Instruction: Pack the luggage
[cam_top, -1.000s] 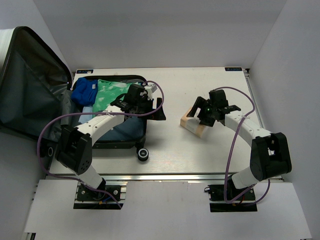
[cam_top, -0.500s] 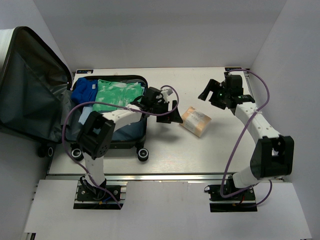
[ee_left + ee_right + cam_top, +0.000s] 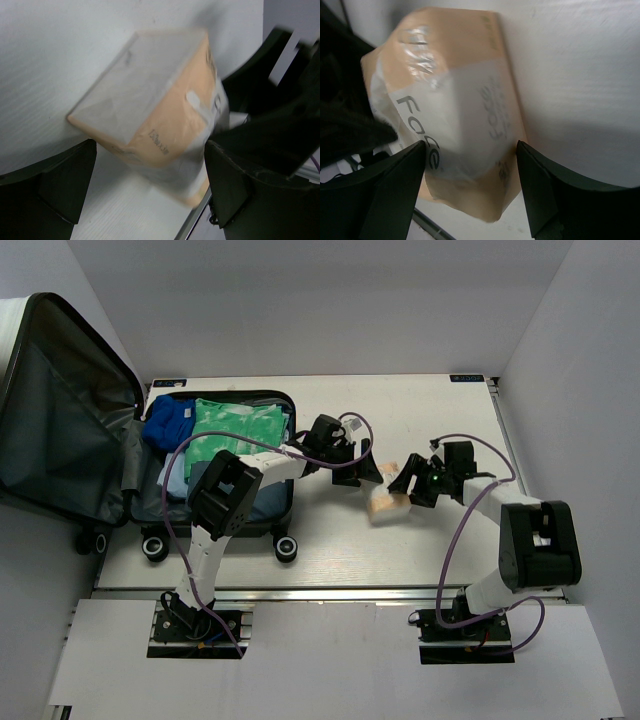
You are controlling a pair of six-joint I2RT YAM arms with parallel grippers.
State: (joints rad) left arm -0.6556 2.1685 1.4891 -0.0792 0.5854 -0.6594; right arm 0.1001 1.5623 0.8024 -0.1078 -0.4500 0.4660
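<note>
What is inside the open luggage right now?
Inside the luggage lie a blue garment and a green patterned item, side by side at the far end. The left arm crosses the nearer part, so what lies under it cannot be seen.

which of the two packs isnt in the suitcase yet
The orange tissue pack: it is between the two grippers, while the green pack is already inside the open luggage.

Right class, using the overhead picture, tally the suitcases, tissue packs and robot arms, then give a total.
suitcase: 1
tissue pack: 1
robot arms, left and right: 2
Total: 4
</note>
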